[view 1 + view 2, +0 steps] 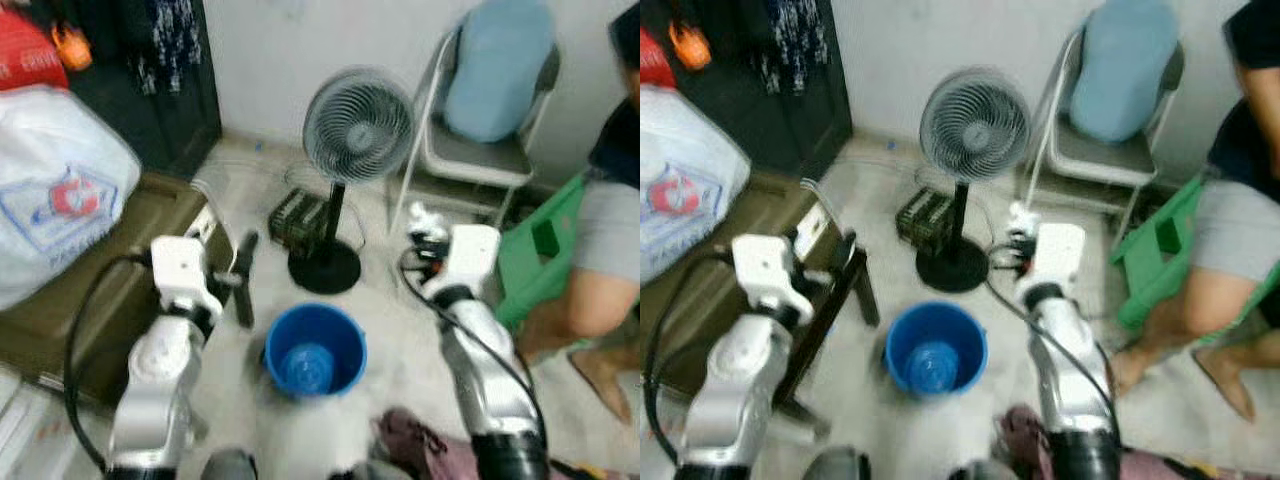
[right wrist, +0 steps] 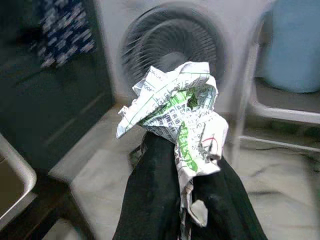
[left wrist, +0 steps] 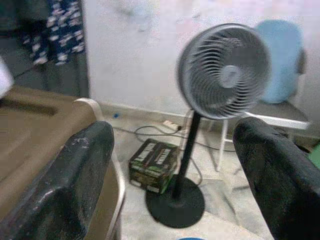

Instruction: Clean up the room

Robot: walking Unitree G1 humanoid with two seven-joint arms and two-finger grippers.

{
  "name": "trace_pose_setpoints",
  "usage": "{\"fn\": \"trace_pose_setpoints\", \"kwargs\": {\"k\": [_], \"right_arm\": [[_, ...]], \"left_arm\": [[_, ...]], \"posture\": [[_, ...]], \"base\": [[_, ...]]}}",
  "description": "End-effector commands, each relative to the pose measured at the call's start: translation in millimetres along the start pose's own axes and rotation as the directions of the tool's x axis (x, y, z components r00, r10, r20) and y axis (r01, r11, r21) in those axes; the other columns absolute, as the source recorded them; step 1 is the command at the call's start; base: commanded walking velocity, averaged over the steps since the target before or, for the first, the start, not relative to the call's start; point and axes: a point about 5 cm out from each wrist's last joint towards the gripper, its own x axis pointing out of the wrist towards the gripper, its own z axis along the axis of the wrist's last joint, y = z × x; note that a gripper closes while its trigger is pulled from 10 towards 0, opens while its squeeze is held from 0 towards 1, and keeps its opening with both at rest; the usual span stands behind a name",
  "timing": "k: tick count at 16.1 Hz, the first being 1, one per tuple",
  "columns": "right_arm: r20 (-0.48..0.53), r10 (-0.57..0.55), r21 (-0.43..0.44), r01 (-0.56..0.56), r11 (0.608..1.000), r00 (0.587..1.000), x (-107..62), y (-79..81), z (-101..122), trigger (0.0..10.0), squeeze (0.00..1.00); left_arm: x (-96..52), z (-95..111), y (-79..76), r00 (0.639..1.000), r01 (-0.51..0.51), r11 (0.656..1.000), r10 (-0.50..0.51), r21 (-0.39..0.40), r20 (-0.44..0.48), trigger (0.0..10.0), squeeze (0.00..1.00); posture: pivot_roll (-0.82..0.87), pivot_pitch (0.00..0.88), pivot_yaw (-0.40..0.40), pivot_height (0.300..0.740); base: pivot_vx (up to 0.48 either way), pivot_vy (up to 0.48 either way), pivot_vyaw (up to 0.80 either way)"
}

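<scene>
A blue bucket [image 1: 313, 348] stands on the pale floor between my two arms, with nothing inside it. My right gripper [image 2: 175, 150] is shut on a crumpled white paper with green print [image 2: 177, 102]. It holds the paper [image 1: 424, 222] above the floor, to the right of and beyond the bucket, near the fan's base. My left gripper [image 3: 172, 170] is open, its black fingers [image 3: 70, 180] wide apart with nothing between them. It hovers [image 1: 238, 280] left of the bucket, beside the brown box.
A standing fan [image 1: 355, 130] and a dark green carton [image 1: 298, 218] are straight ahead. A folding chair with a blue cushion [image 1: 490, 80] stands behind. A person [image 1: 605, 240] sits at the right by a green stool [image 1: 540, 250]. Brown box [image 1: 100, 290] and white bag [image 1: 50, 190] on the left; maroon cloth [image 1: 420, 445] near my feet.
</scene>
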Motion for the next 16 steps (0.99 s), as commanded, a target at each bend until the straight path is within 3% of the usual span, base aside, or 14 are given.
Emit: {"fn": "trace_pose_setpoints", "kwargs": {"k": [1, 5, 9, 16], "right_arm": [[0.014, 0.003, -0.007, -0.003, 1.0, 1.0, 1.5, 0.5, 4.4, 10.0, 0.0], [0.013, 0.004, -0.007, -0.004, 1.0, 1.0, 1.7, 0.4, 3.9, 10.0, 0.0], [0.01, -0.004, -0.009, 0.004, 1.0, 1.0, 3.3, 0.1, 3.1, 10.0, 0.0], [-0.047, -0.021, -0.019, 0.02, 1.0, 0.999, 10.5, 0.9, -5.0, 10.0, 0.0]], "left_arm": [[-0.6, 0.6, 0.6, 1.0, -0.004, 1.0, 0.004, 0.003, 0.001, 10.0, 0.0], [-0.8, 0.5, 0.2, 1.0, -0.005, 1.0, 0.005, 0.005, 0.002, 10.0, 0.0], [-0.4, 0.5, 0.1, 1.0, -0.004, 1.0, 0.004, 0.006, 0.004, 10.0, 0.0], [-1.1, 1.3, 5.1, 1.0, 0.004, 1.0, -0.004, 0.014, -0.001, 10.0, 0.0]], "posture": [[0.03, 0.101, -0.082, 0.74], [0.03, 0.1, -0.086, 0.74], [0.03, 0.096, -0.087, 0.74], [0.04, 0.097, -0.091, 0.74]], "base": [[0.292, 0.0, 0.8], [0.293, 0.0, 0.71], [0.292, 0.0, 0.0], [0.0, 0.0, -0.11]]}}
